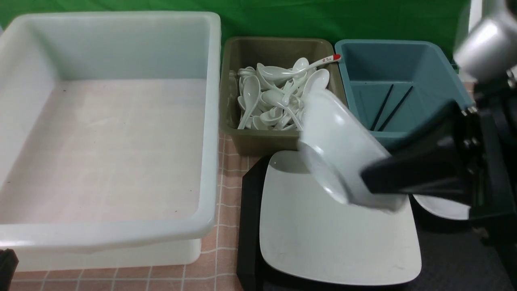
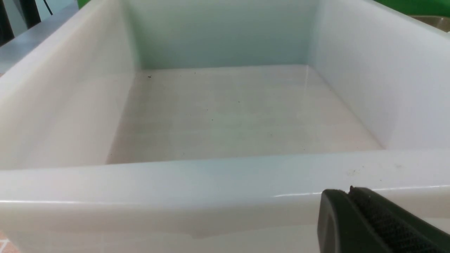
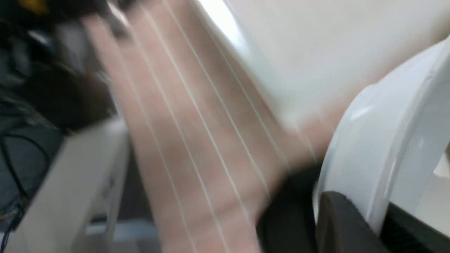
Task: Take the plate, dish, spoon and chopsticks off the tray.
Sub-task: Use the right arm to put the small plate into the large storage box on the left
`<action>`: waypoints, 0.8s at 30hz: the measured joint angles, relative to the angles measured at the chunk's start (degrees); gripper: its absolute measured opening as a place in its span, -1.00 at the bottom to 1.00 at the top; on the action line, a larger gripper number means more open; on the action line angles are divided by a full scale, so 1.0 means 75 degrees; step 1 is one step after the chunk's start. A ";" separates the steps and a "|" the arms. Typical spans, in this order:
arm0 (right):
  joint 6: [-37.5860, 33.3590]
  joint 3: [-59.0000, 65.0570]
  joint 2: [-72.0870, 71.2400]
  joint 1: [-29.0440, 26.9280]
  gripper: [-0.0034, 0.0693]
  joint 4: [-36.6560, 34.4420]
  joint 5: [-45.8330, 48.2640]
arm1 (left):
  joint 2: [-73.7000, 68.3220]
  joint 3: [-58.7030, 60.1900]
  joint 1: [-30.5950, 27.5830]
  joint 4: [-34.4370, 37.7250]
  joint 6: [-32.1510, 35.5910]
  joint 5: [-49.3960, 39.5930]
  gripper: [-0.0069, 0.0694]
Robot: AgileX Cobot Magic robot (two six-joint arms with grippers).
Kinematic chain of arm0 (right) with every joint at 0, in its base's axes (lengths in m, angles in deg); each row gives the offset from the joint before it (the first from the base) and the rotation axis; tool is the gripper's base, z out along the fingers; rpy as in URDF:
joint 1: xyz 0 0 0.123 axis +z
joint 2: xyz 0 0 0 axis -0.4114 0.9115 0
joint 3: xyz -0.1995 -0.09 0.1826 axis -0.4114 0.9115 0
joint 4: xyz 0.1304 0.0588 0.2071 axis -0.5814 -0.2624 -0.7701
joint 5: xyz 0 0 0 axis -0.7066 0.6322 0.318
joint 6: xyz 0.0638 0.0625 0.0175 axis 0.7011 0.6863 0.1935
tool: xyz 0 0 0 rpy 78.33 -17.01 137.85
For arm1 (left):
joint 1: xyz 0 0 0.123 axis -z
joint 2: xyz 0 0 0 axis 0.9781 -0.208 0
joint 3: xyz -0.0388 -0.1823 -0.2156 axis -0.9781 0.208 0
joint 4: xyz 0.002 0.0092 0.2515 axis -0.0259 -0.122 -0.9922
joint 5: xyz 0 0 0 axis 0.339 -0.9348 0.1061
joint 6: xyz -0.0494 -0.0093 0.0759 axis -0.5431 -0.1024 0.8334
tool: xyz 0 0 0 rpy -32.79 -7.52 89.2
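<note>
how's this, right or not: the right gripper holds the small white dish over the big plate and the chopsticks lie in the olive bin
Not quite: the front view shows the chopsticks lying in the blue bin, not the olive bin. The rest stands: the right gripper holds the small white dish over the big plate.

Large white tub [image 2: 211, 182] seen over its near rim, black left pincer [image 2: 349, 192] closed just outside

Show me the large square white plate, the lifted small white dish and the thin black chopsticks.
Large square white plate [image 1: 323, 242]: front view, flat centre.
Lifted small white dish [image 1: 336, 150]: front view, its middle.
Thin black chopsticks [image 1: 381, 107]: front view, left stick.
</note>
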 joint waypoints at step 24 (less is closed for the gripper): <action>-0.2287 -0.6043 0.8375 0.1827 -0.68 0.2926 -0.2382 | 0.0000 0.0000 0.0000 0.0000 0.0008 0.0000 -0.81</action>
